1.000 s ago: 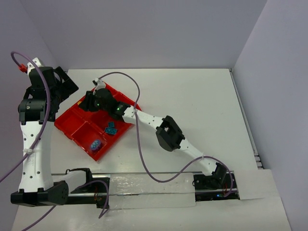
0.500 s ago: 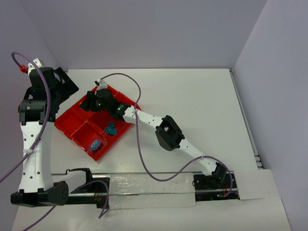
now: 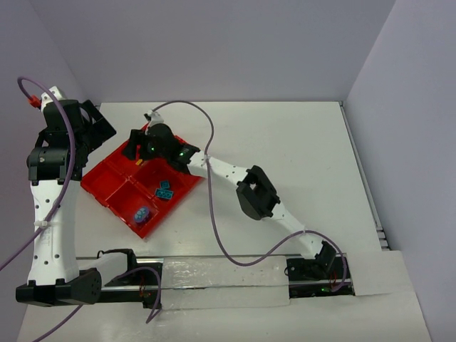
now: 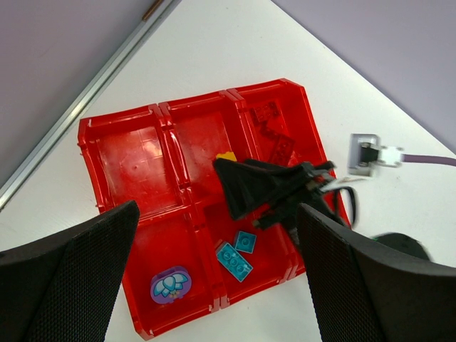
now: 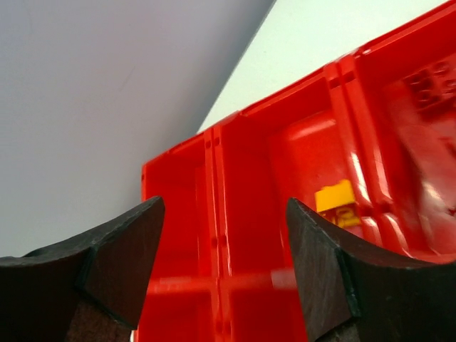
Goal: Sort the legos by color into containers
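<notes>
The containers are compartments of one red tray. My right gripper hangs open just above its far middle compartment, nothing between the fingers. A yellow lego lies on that compartment's floor, beside the gripper. Red legos sit in the adjoining corner compartment. Two teal legos lie in a near compartment. My left gripper is wide open, high above the tray and holding nothing.
A purple piece with a white flower lies in the tray's near corner compartment. The right arm's purple cable loops over the table behind the tray. The back wall is close behind the tray.
My right gripper has gone from shut to open and shifted slightly to the right. The left arm has not moved.
</notes>
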